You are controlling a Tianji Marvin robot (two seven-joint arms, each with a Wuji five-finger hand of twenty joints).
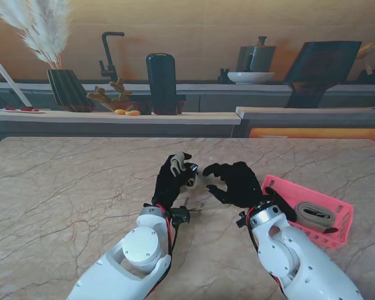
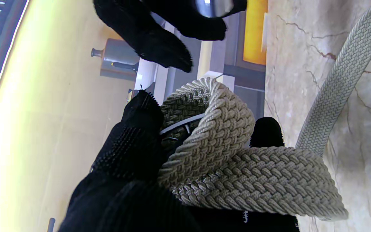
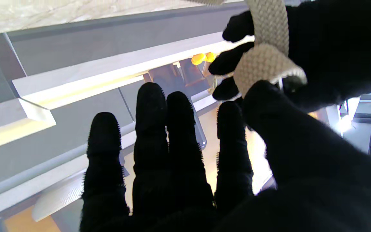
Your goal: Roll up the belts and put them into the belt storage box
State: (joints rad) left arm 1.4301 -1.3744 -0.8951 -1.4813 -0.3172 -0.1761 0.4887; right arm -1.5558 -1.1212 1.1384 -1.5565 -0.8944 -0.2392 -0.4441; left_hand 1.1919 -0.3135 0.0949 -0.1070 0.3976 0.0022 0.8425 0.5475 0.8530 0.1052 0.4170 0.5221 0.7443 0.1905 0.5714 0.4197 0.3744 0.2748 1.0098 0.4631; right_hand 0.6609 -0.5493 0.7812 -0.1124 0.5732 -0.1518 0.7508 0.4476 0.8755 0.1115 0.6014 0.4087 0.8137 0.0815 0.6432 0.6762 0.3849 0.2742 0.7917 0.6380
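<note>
Our left robot hand point(image 1: 174, 177) is clamped on the braided belt point(image 2: 230, 161), its fingers wrapped around a partly wound coil lifted off the counter point(image 1: 69, 187), while our right robot hand point(image 1: 236, 181) hovers just beside it with fingers spread and holding nothing. Taking the pink belt storage box point(image 1: 339, 219) as our landmark, both hands sit to its left, the right one nearest it and the coil beyond that. Two rolled belts point(image 1: 315, 215) already lie inside the box. In the left wrist view the loose tail of the braided belt runs from the coil out across the counter, so we judge its long axis leads away from the left palm, and the free right hand is the better placed to feed that tail into the roll
</note>
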